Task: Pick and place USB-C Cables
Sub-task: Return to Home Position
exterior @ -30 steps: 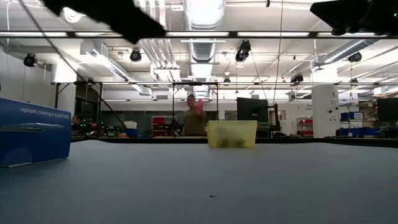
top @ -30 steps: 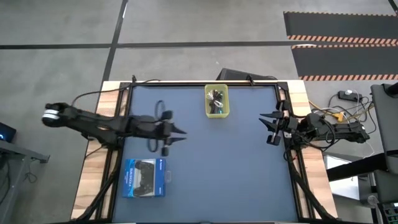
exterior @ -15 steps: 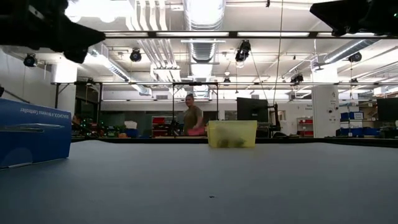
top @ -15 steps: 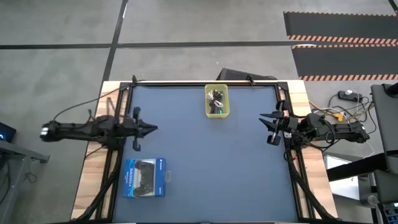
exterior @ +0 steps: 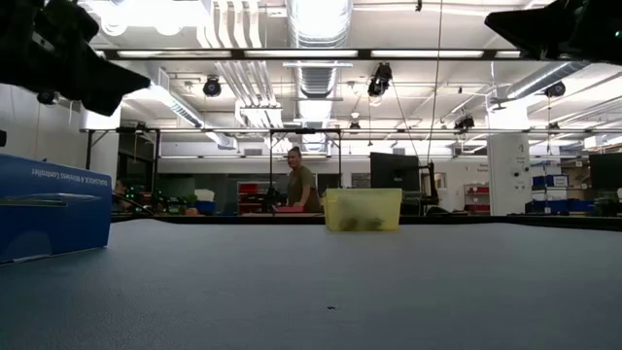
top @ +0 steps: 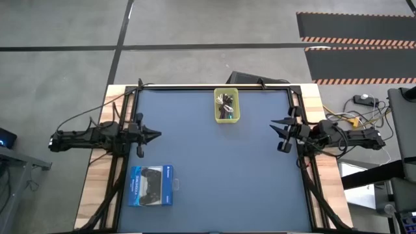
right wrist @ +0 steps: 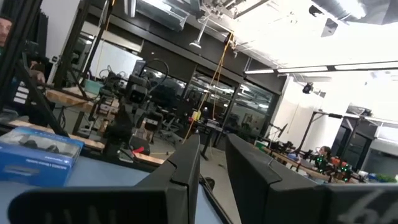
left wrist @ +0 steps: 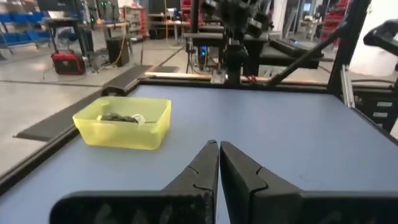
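The USB-C cables (top: pixel 225 101) lie as a small dark and pale tangle inside a yellow bin (top: pixel 227 117) at the table's far middle. The bin (left wrist: pixel 122 127) also shows in the left wrist view and, as the bin (exterior: pixel 362 209), in the low view. My left gripper (top: pixel 158 135) hangs shut over the table's left edge, pointing toward the right; its fingertips (left wrist: pixel 219 144) meet with nothing between them. My right gripper (top: pixel 273 123) hangs over the right edge, pointing left. Its fingers (right wrist: pixel 212 140) stand a little apart with nothing between them.
A blue-and-black flat retail box (top: pixel 151 186) lies near the front left corner, below my left arm; it shows as the blue box (exterior: pixel 53 209) in the low view. The blue mat (top: pixel 221 175) between the arms bears nothing else. A person stands in the room beyond the table (exterior: pixel 299 185).
My left gripper has drawn back from the left-middle of the mat toward the table's left edge, sinking a little, and has shut with nothing in it. My right gripper has kept still.
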### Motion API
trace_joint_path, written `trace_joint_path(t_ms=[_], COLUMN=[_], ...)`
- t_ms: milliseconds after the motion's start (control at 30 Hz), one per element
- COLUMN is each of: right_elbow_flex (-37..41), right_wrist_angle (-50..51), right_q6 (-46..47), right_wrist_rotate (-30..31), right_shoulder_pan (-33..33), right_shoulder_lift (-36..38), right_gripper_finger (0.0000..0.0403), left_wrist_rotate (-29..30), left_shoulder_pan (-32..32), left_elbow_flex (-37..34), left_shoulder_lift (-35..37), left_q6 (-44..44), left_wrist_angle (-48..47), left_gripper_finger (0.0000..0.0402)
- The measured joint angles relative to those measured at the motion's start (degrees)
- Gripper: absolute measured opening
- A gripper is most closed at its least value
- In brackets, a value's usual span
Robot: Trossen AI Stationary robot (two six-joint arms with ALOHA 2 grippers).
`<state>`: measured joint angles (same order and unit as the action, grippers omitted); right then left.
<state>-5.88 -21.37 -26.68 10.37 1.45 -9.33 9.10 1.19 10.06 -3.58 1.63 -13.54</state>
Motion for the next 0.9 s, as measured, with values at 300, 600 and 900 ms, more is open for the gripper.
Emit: trace_joint_path(t_ms=[300,600,900], right_elbow_flex=[5.15,5.19,5.19], right_wrist_angle=[-5.41,-4.57,-4.11], right_q6=[-1.27,-1.41,-3.67], right_wrist_rotate=[0.2,0.18,0.35], right_shoulder_pan=[0.0,0.0,0.0], right_shoulder_lift=[4.45,6.78,6.54], right_gripper_finger=[0.0068,0.0068,0.0068], left_wrist_rotate=[-0.99,-4.17,-3.84], left_shoulder_pan=[0.0,0.0,0.0], left_elbow_flex=[-6.06,-9.55,-9.61], left_shoulder_lift=[2.66,0.66,0.61], left_q6=[-0.28,-1.95,-2.0], left_wrist_angle=[5.7,16.35,16.48], left_gripper_finger=[0.0,0.0,0.0])
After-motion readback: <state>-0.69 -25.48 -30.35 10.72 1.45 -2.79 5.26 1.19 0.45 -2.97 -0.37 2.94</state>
